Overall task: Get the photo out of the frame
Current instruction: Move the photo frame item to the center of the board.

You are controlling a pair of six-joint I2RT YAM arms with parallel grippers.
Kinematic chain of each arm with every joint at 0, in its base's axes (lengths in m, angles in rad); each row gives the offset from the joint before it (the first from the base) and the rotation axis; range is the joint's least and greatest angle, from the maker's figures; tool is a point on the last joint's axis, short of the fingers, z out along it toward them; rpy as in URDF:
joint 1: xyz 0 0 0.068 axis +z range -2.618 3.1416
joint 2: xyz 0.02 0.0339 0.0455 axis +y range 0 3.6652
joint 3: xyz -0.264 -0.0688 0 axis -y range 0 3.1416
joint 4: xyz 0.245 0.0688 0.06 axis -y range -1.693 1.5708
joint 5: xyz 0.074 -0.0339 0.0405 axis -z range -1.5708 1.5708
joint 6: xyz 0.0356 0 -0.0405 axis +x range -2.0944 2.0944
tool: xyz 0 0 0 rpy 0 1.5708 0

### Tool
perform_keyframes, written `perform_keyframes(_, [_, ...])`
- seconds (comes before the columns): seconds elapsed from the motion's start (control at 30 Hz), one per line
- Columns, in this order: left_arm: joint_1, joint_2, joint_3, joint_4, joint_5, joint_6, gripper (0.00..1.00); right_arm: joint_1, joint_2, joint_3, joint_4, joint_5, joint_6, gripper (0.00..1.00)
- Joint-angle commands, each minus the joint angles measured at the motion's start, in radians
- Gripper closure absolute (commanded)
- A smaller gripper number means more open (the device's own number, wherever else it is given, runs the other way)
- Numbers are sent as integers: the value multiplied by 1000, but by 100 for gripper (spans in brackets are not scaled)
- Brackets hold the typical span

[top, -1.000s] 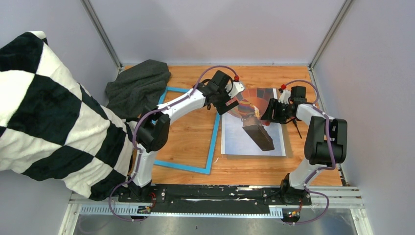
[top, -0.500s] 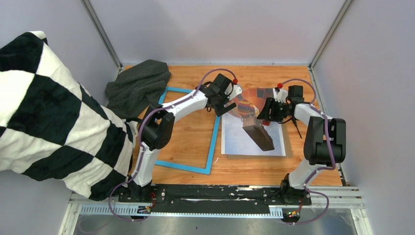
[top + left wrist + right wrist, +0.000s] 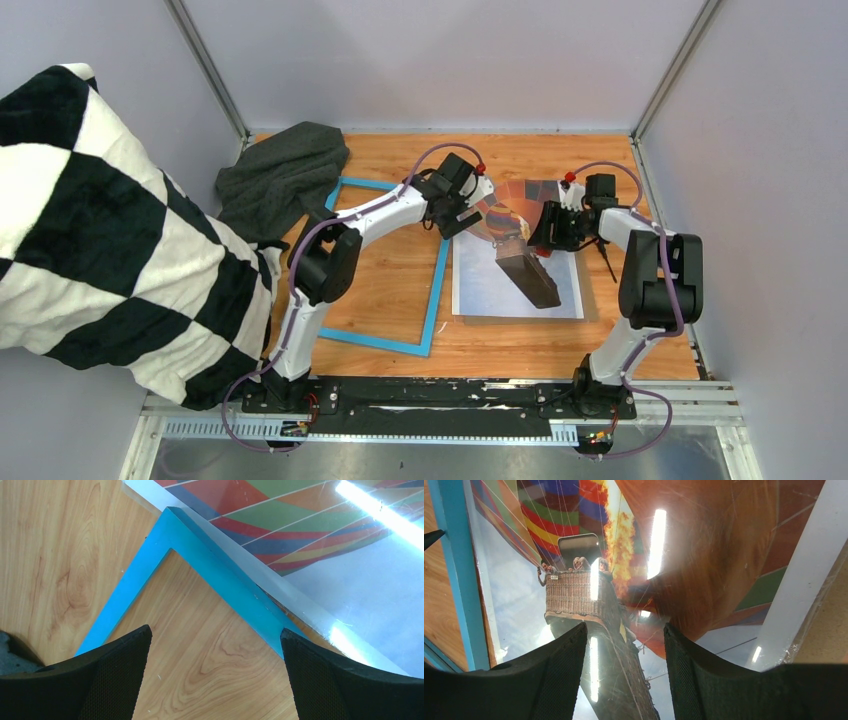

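Right of the frame (image 3: 210,566) we see the photo (image 3: 480,290): a glossy rectangular print, flat, just beside its right rail. The frame is a thin, smooth blue rectangle lying on the wood-grain table (image 3: 400,270). Left gripper (image 3: 215,630) hangs over the frame's far right corner, spread wide and empty. Right gripper (image 3: 624,627) is over the photo, its mesh-textured fingers (image 3: 559,680) apart, pinching nothing.

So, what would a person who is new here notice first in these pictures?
Probably the huge black-and-white checked cloth that fills the left side of the top view. Next comes the bright blue frame, lying empty on the wooden table. Beside the frame, on its right, lies the photo of a colourful hot-air balloon.
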Motion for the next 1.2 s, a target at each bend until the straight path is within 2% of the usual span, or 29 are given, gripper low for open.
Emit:
perform_keyframes(0.0, [7, 50, 27, -32, -23, -4, 0, 10, 49, 6, -52, 51, -26, 40])
perform_keyframes(0.4, [45, 82, 57, -40, -1, -30, 0, 10, 60, 8, -53, 61, -20, 40])
perform_keyframes(0.73, [50, 23, 53, -22, 210, -139, 0, 10, 63, 9, -54, 65, -21, 40])
perform_keyframes(1.17, [54, 115, 86, -32, 55, -131, 0, 10, 68, 7, -54, 77, -25, 40])
